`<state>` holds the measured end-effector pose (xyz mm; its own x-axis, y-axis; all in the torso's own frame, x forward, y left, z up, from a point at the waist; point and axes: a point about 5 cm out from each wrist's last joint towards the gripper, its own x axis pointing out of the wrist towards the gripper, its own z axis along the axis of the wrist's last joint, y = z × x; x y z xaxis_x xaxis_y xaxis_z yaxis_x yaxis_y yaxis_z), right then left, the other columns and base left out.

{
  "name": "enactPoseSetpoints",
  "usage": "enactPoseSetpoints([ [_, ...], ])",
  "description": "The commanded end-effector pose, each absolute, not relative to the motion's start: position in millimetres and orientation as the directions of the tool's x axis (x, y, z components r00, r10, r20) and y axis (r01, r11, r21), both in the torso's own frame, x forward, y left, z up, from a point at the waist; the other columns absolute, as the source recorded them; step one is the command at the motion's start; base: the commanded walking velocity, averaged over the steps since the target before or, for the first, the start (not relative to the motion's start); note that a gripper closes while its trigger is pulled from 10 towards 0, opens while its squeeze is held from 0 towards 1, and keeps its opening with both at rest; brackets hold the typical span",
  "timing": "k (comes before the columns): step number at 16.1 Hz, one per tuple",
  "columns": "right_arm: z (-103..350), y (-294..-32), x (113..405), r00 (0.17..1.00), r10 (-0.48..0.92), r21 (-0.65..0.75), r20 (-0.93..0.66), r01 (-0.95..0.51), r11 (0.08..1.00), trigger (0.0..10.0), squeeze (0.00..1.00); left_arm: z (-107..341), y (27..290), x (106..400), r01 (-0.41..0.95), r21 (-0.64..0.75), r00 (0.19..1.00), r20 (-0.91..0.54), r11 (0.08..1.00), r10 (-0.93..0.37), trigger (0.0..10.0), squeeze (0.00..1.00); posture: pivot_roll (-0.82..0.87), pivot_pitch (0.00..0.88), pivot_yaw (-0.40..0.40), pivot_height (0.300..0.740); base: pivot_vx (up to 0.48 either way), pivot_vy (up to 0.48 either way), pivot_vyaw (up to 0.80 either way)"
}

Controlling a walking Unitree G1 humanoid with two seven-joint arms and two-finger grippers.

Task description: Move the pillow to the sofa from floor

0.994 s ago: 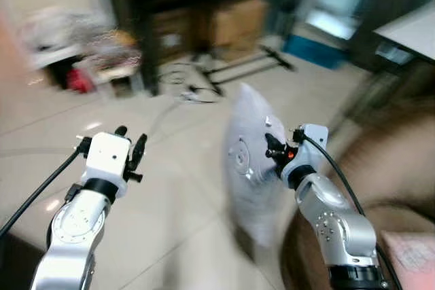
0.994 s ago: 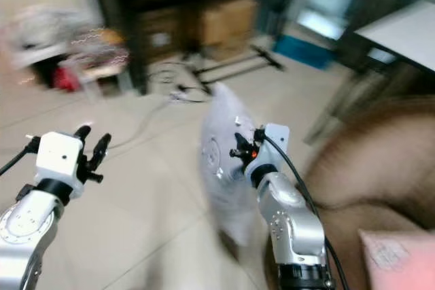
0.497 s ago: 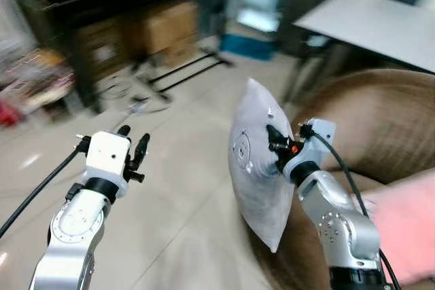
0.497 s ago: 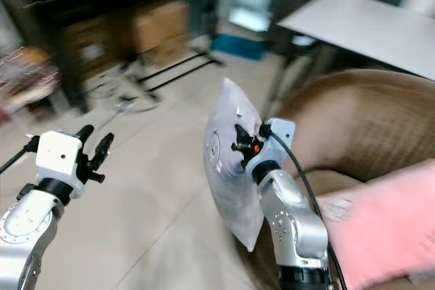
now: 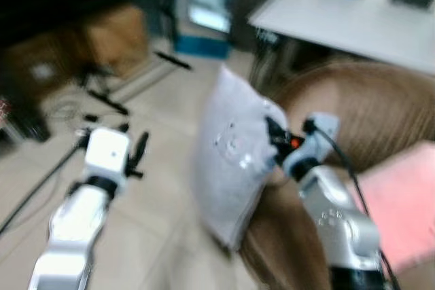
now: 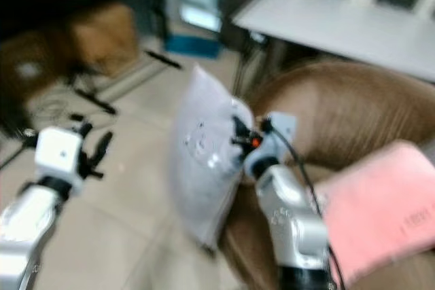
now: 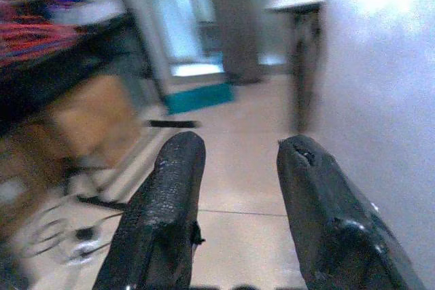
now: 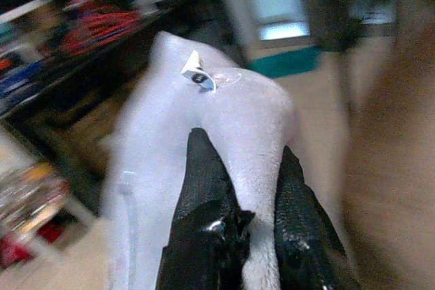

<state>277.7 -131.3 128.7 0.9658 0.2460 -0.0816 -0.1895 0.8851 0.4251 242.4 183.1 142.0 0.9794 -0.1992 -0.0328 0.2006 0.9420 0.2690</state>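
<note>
Compared with half a second back, we are seeing the whole head view shifted: the brown sofa [image 6: 353,120] and the pink cushion [image 6: 380,202] lying on it are now taking up more of the right side, and the white table [image 5: 346,22] is sitting higher and closer to centre, so the camera is turning, not the things. The frames are blurring. Our right gripper [image 8: 238,188] is still clamping the pale grey pillow [image 5: 234,154], fingers pinching a fold of fabric near its top edge, below the small white tag [image 8: 197,73]. The pillow is hanging upright off the floor, its body spreading to the robot's left of the jaws and drooping below them, its lower corner just beside the sofa's front edge; we cannot tell if it is touching the sofa. Our left gripper [image 7: 234,188] is held out over the tiled floor [image 5: 149,229], fingers parted with nothing between them, well apart from the pillow. Cardboard boxes [image 5: 102,35] are standing beyond.
</note>
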Motion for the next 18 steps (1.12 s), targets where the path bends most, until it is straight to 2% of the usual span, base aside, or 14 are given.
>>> enactPoseSetpoints([
  [1, 147.9, -136.3, 278.6, 0.976, 0.219, 0.414, 0.019, -0.207, 0.886, 10.0, 0.0, 142.8, 186.9, 240.2, 0.191, 0.287, 0.981, -0.035, 0.939, -0.189, 10.0, 0.0, -0.02, 0.0, -0.021, 0.74, 0.0, 0.0, 0.0],
  [3, 146.4, -136.5, 276.6, 0.974, 0.224, 0.408, 0.013, -0.21, 0.888, 10.0, 0.0, 142.2, 187.9, 240.3, 0.193, 0.291, 0.981, -0.036, 0.937, -0.191, 10.0, 0.0, -0.02, 0.0, -0.021, 0.74, 0.0, 0.0, 0.0],
  [6, 145.6, -137.8, 273.1, 0.974, 0.224, 0.409, 0.013, -0.21, 0.888, 10.0, 0.0, 142.4, 187.0, 239.7, 0.197, 0.291, 0.98, -0.034, 0.936, -0.195, 10.0, 0.0, -0.02, 0.0, -0.018, 0.74, 0.0, 0.0, -0.76],
  [10, 147.0, -138.7, 270.3, 0.975, 0.221, 0.412, 0.025, -0.211, 0.886, 10.0, 0.0, 142.5, 186.7, 239.8, 0.206, 0.287, 0.978, -0.031, 0.936, -0.205, 10.0, 0.0, -0.02, 0.0, -0.018, 0.74, 0.0, 0.442, -0.78],
  [11, 147.1, -139.0, 269.6, 0.975, 0.218, 0.413, 0.026, -0.21, 0.886, 10.0, 0.0, 143.3, 186.8, 240.0, 0.206, 0.31, 0.978, -0.029, 0.928, -0.208, 10.0, 0.0, -0.03, 0.0, -0.016, 0.74, 0.0, 0.0, -0.78],
  [16, 148.1, -138.7, 268.8, 0.976, 0.213, 0.412, 0.031, -0.207, 0.887, 10.0, 0.0, 143.9, 186.9, 240.0, 0.206, 0.32, 0.977, -0.022, 0.925, -0.21, 10.0, 0.0, -0.03, 0.0, -0.014, 0.74, 0.0, -0.48, -0.79],
  [18, 150.7, -137.0, 270.5, 0.975, 0.221, 0.395, 0.033, -0.216, 0.893, 10.0, 0.0, 143.4, 189.5, 240.3, 0.184, 0.301, 0.982, -0.023, 0.936, -0.186, 10.0, 0.0, -0.02, 0.0, -0.014, 0.74, 0.0, 0.0, -0.37],
])
